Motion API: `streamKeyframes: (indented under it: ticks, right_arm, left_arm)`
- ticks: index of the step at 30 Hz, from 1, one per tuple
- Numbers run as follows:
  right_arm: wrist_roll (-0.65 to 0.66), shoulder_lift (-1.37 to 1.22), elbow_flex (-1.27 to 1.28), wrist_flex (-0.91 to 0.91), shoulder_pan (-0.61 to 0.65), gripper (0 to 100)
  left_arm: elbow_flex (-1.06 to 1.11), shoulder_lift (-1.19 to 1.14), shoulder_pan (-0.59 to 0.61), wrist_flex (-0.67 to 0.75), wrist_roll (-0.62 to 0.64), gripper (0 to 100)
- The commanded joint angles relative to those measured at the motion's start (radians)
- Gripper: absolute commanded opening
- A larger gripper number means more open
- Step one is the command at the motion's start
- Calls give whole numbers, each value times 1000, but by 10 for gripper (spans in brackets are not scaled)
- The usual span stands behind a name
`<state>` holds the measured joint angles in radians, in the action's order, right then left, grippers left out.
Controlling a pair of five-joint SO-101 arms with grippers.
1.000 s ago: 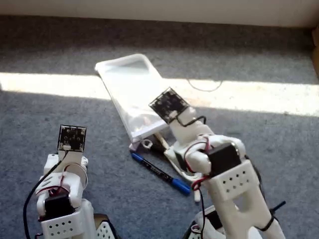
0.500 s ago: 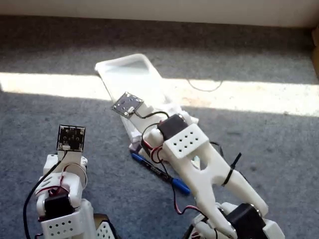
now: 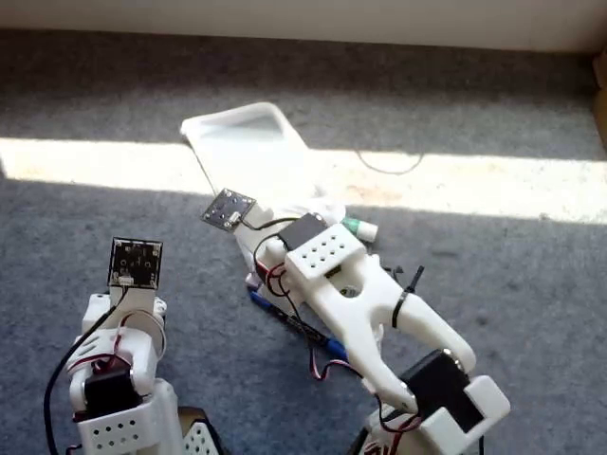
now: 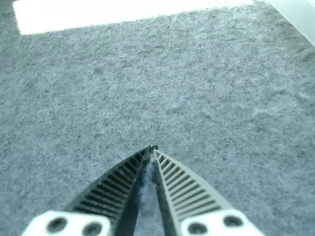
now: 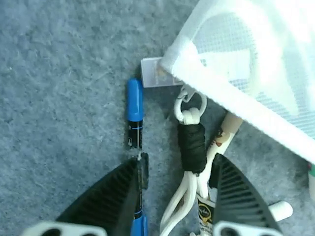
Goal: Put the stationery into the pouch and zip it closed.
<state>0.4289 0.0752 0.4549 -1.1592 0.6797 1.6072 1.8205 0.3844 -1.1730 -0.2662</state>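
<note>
Since the blue marker lies out on the grey carpet, just beside the near corner of the white mesh pouch, the job looks to me well short of finished. A cream-barrelled pen is outside too, its far end meeting the pouch's edge. A green-capped piece sits against the pouch beside the right arm (marker or glue stick, I can't tell). Something pale shows through the mesh, so one piece may already be in, though I wouldn't swear to it. The right gripper hangs low over that corner with its jaws spread. The cord-wrapped zip pull lies between them and the marker's barrel runs under one jaw; nothing is pinched. The left gripper sits well apart over bare carpet, jaws pressed together and empty. Left to do, as I judge it: gather the loose pieces, slide them in, then run the zip.
</note>
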Motion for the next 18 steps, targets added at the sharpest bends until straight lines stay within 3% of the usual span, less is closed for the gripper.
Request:
streamKeyframes:
  ticks: [1,18]
  right_arm:
    - [14,-25,-56,44,4,202]
    - [15,-177,-58,71,-19,201]
  left_arm:
    - [-5,12,5,18,-9,25]
    - [13,12,4,25,-11,25]
